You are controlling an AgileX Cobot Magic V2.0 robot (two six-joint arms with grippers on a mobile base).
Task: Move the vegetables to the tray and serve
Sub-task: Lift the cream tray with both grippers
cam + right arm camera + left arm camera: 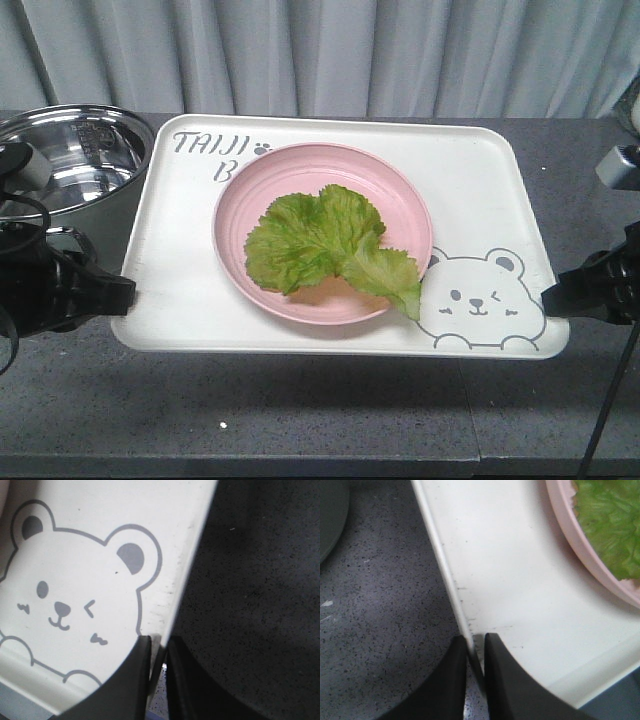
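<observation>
A green ruffled lettuce leaf, the vegetables [325, 245], lies in a round pink plate [400, 200] standing on the cream tray [480, 180]. The tray hangs lifted above the grey counter and casts a shadow below its front edge. My left gripper [128, 290] is shut on the tray's left rim; in the left wrist view the rim [447, 575] runs between the black fingers [502, 680] of the left gripper [475, 642]. My right gripper [548, 295] is shut on the right rim by the bear drawing [75, 595]; its fingers [132, 680] pinch the edge at the right gripper [160, 642].
A steel pot [70, 160] stands at the back left, close to the tray's left edge and my left arm. Grey speckled counter [300, 420] lies under and in front of the tray. A curtain hangs behind.
</observation>
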